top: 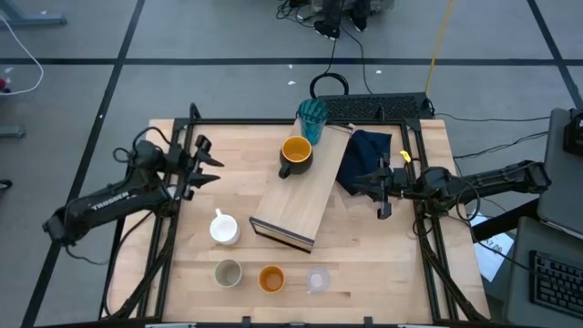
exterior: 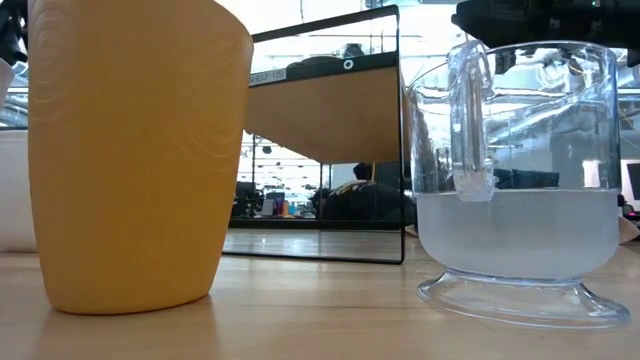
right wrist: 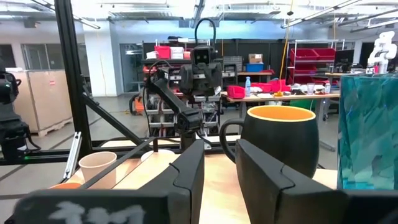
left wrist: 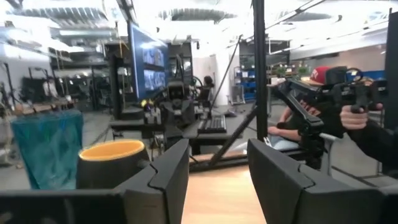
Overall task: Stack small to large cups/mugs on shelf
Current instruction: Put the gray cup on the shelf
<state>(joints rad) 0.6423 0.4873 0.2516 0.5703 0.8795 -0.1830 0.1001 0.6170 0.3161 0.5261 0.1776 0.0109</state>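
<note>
Left end effector (top: 202, 164) hangs open near the desk's left edge, nearest the white mug (top: 223, 228).
Shelf (top: 305, 189) runs diagonally mid-desk, teal tumbler (top: 311, 119) and dark mug (top: 296, 155) at its far end; beige cup (top: 228, 272), orange cup (top: 271, 278), glass (top: 317, 280) line the near edge. Right end effector (top: 383, 187), open, waits beside the shelf.

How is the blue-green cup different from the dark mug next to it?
The teal tumbler is taller and straight-sided; the dark mug is shorter and rounder. The mug has a handle; no handle shows on the tumbler. The mug is yellow inside; the tumbler is teal all over. Both stand upright on the shelf, side by side at its far end.
</note>
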